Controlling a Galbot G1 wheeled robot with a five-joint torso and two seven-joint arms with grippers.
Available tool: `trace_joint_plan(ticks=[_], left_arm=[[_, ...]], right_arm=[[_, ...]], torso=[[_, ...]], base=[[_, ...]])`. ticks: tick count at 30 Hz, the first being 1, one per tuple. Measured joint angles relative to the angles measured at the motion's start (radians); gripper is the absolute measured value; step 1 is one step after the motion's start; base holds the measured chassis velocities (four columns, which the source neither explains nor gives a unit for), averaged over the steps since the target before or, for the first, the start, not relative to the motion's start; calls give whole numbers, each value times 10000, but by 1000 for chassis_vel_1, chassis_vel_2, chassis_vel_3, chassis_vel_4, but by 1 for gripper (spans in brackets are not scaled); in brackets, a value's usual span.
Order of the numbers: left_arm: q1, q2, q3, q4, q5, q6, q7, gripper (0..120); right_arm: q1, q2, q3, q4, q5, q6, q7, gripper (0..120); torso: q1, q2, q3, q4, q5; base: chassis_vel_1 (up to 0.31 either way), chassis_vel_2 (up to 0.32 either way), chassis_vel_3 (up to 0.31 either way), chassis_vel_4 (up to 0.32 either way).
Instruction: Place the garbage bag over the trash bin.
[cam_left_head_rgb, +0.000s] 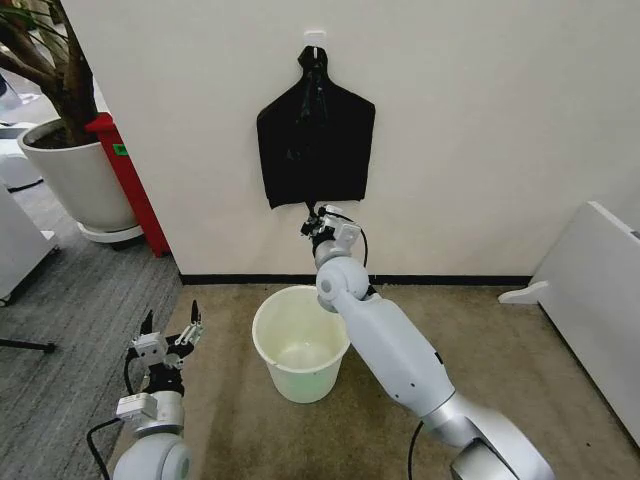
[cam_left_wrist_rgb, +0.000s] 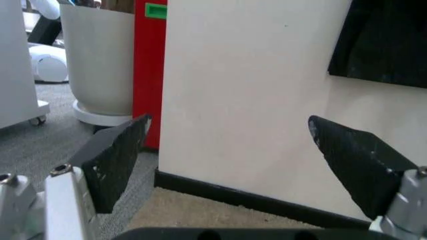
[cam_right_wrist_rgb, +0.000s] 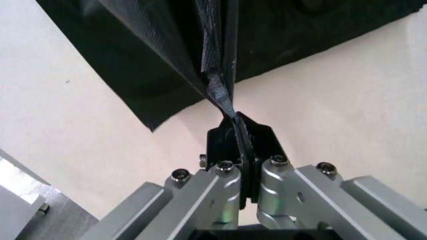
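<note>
black plastic is pinched at the tip of your right end effector (cam_right_wrist_rgb: 235, 131): its two fingers are pressed together on a thin fold pulled down from the garbage bag (cam_left_head_rgb: 315, 140). the bag hangs flat against the wall from a small white hook (cam_left_head_rgb: 314, 36), with the right arm reaching up to its lower edge. the trash bin (cam_left_head_rgb: 300, 342) stands on the carpet directly below the bag, close to the wall, mouth up. your left end effector (cam_left_head_rgb: 169, 331) sits low on the left, beside the bin and apart from it, fingers (cam_left_wrist_rgb: 115, 159) spread wide with nothing between them. a large white plant pot (cam_left_head_rgb: 80, 180) and a red panel (cam_left_head_rgb: 128, 170) stand off to the left.
</note>
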Motion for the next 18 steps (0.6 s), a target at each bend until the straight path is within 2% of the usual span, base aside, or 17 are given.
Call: trace_joint_plan(ticks=[18], left_arm=[[-12,-40,7,48,57,-12,3,91]], right_arm=[[-304,-23,16,-91,-249,32,-87,0]], torso=[[0,0,0,0,0]], base=[[0,0,0,0]])
